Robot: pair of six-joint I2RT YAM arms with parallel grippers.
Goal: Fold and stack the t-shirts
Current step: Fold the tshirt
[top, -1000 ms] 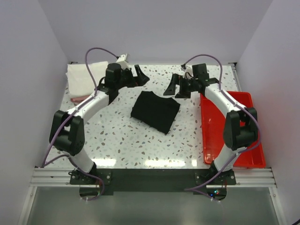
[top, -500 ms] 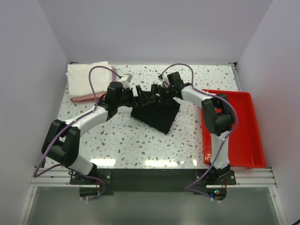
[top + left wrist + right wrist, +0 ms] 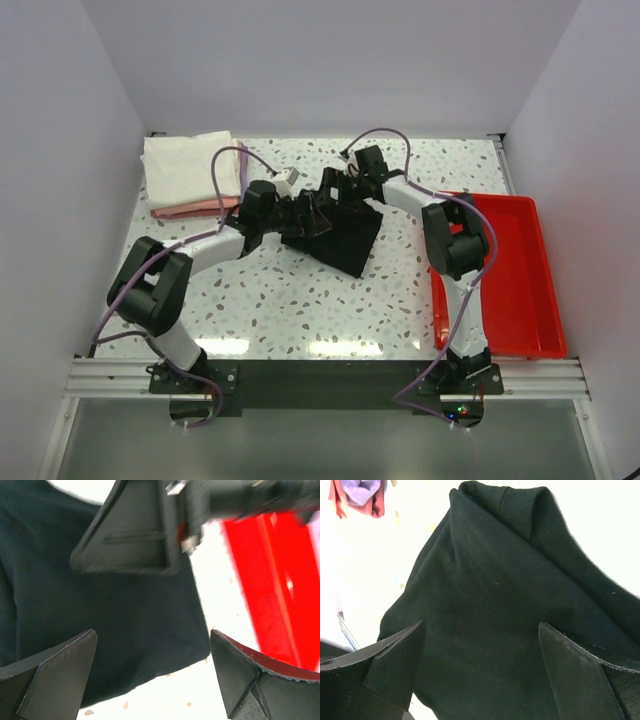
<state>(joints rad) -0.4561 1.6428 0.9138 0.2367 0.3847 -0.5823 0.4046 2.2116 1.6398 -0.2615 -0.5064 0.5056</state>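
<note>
A black t-shirt (image 3: 338, 243) lies folded in the middle of the table. My left gripper (image 3: 310, 212) hovers open over its far left edge. In the left wrist view the black cloth (image 3: 110, 615) fills the space between the spread fingers (image 3: 55, 672). My right gripper (image 3: 331, 190) is open over the far edge, close to the left gripper. The right wrist view shows black cloth (image 3: 495, 605) between its fingers (image 3: 590, 680). Neither gripper holds anything. A folded white shirt (image 3: 185, 168) tops a pink one (image 3: 180, 209) at the back left, with a lavender edge (image 3: 241, 160).
A red plastic tray (image 3: 520, 270) lies along the right side and also shows in the left wrist view (image 3: 272, 580). The two grippers are nearly touching above the shirt. White walls close in the table on three sides.
Both grippers have moved from the back of the table inward and down onto the black shirt's far edge. They now stand close together. The shirt has barely shifted.
</note>
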